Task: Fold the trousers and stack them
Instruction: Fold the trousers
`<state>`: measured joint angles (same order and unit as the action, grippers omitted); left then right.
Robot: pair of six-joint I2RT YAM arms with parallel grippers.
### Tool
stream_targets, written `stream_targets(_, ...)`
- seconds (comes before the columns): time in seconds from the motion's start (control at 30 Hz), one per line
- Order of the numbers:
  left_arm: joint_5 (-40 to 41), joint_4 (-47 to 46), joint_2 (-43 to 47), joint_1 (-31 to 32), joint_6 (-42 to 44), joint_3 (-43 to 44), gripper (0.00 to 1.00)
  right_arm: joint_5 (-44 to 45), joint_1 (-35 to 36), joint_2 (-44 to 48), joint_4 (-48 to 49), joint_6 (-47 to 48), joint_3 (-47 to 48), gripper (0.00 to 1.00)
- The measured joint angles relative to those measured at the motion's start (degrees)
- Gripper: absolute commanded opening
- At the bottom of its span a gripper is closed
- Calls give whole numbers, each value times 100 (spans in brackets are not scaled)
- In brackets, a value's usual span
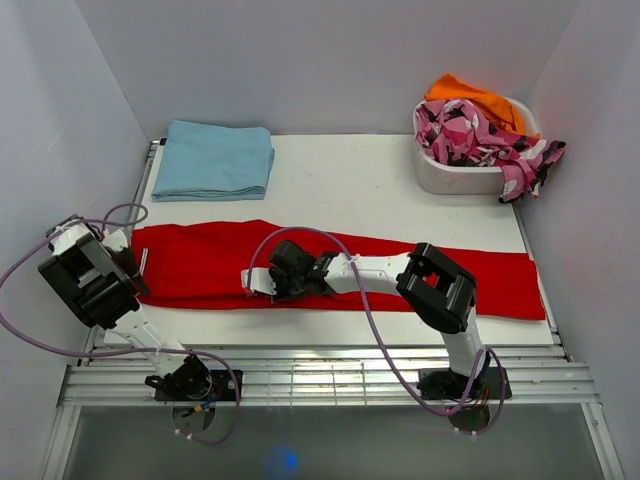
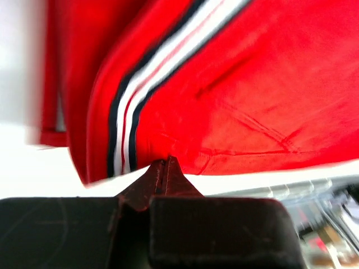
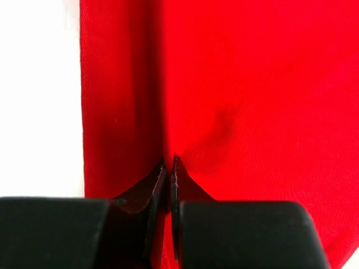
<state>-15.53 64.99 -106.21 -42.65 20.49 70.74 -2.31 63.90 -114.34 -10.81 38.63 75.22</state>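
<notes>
The red trousers [image 1: 200, 265] lie flat in a long band across the white table [image 1: 350, 185], waist end at the left. My left gripper [image 1: 140, 264] is at that left end. In the left wrist view its jaws [image 2: 164, 162] are shut, with the tips pinching the trousers' [image 2: 235, 101] near edge beside the white and dark side stripe [image 2: 134, 106]. My right gripper [image 1: 252, 281] reaches left over the middle of the band. Up close it [image 3: 168, 162] is shut on a pinch of red cloth [image 3: 252, 101], which shows between the fingers.
A folded light blue garment [image 1: 215, 160] lies at the back left. A white basket [image 1: 450, 178] at the back right holds a pink patterned garment [image 1: 480, 135] and an orange one [image 1: 470, 95]. Walls close in on both sides; metal rails [image 1: 320, 375] run along the near edge.
</notes>
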Motion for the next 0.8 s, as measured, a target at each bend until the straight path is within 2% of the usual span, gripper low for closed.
stream_targets(0.1,-101,11,-2,4,0,629,0,-26,4,-31,146,15,0,9)
stream_targets(0.13,-142,66,26,26,4,824,0,-44,13,-52,223,17,0,16)
stream_targets(0.23,-127,61,199,79,90,1174,0,-9,42,-79,348,63,-11,28)
stream_targets(0.33,-90,13,330,79,175,1322,0,26,28,-79,400,72,-15,30)
stream_targets(0.4,-37,-7,348,79,221,1290,0,46,28,-79,426,74,-26,29)
stream_targets(0.53,166,-350,348,66,308,752,0,70,37,-79,439,66,-55,8)
stream_targets(0.8,446,-699,511,-2,367,-46,0,111,39,-81,374,33,-33,8)
